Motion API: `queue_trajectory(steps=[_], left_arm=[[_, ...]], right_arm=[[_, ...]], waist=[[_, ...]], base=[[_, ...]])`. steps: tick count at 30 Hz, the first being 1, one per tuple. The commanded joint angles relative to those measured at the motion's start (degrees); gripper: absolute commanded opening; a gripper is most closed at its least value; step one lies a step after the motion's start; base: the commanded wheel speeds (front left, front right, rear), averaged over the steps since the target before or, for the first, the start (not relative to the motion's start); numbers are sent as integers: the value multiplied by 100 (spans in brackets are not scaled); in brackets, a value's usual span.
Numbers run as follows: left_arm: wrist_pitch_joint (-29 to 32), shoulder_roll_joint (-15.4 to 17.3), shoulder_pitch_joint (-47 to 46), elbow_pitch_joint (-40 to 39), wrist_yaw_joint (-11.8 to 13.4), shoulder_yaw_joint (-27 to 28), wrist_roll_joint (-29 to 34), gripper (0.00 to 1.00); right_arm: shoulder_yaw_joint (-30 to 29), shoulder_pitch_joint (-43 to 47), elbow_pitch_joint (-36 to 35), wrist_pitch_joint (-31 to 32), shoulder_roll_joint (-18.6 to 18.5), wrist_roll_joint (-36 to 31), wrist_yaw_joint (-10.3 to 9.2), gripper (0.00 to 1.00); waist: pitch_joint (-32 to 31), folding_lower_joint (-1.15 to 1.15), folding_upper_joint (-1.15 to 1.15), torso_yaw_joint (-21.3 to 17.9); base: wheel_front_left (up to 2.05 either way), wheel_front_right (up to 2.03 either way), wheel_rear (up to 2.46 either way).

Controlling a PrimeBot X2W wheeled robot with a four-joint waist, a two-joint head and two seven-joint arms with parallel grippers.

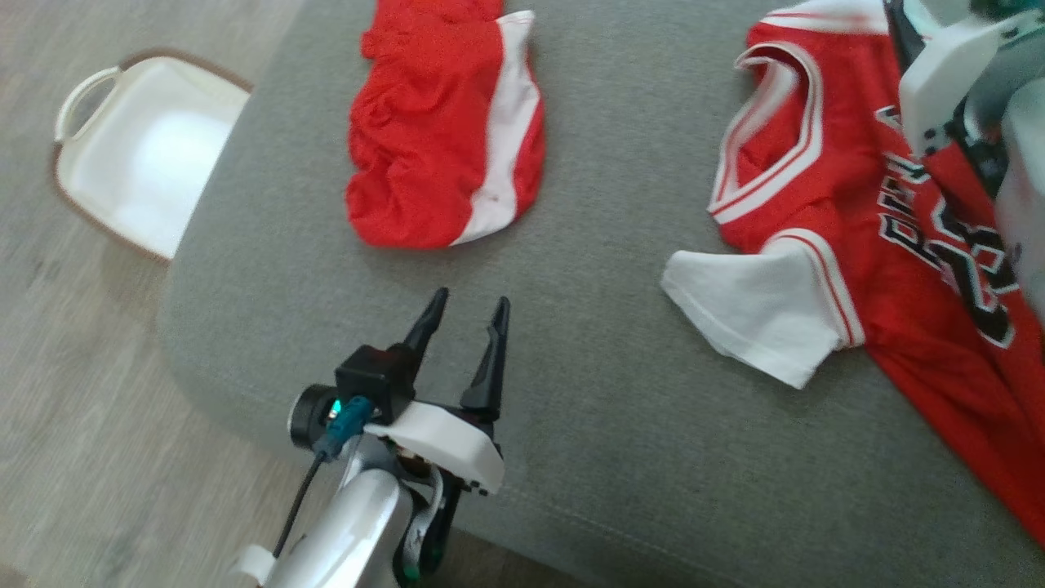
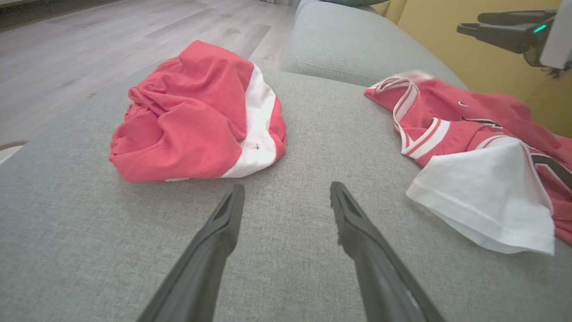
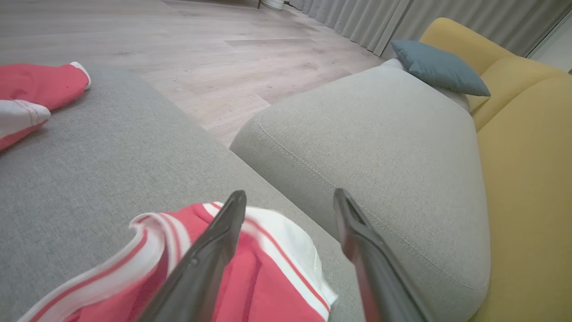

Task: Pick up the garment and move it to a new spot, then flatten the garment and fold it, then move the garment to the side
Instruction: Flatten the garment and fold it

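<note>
Left gripper hangs wide open and empty over the bare grey cushion near its front edge. The right gripper is spread open too, nothing between its fingers, just above the striped edge of the jersey. Relocation looks done and flattening looks next, so each gripper needs a corner or hem to pull the cloth taut. The jersey lies rumpled at the cushion's right, red with black lettering, white sleeve sticking out toward the middle, well apart from the crumpled red shorts.
</note>
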Motion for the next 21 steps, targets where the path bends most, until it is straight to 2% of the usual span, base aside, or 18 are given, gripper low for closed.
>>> queue_trajectory(steps=[1, 7, 12, 17, 21], left_arm=[[-69, 23, -146, -151, 20, 246, 70, 100], [-69, 23, -159, -99, -61, 658, 264, 100], [-69, 36, -114, -78, -157, 1065, 424, 100], [-69, 64, 14, -82, -248, 1412, 508, 100], [-69, 75, 149, -99, -298, 1667, 537, 100]], right_arm=[[-48, 38, -94, -130, 82, -50, 20, 100], [-318, 347, -257, -503, 456, 137, 20, 100], [-439, 929, -835, -611, 662, 460, 20, 100], [-939, 1946, -2125, -618, 723, 754, 20, 100], [-1503, 3103, -3241, -619, 863, 682, 20, 100]], waist=[[-74, 0, 0, -177], [-338, 0, 0, -787], [-656, 0, 0, -1333], [-952, 0, 0, -1795], [-1147, 0, 0, -2109]], base=[[0, 0, 0], [0, 0, 0], [0, 0, 0], [0, 0, 0], [0, 0, 0]])
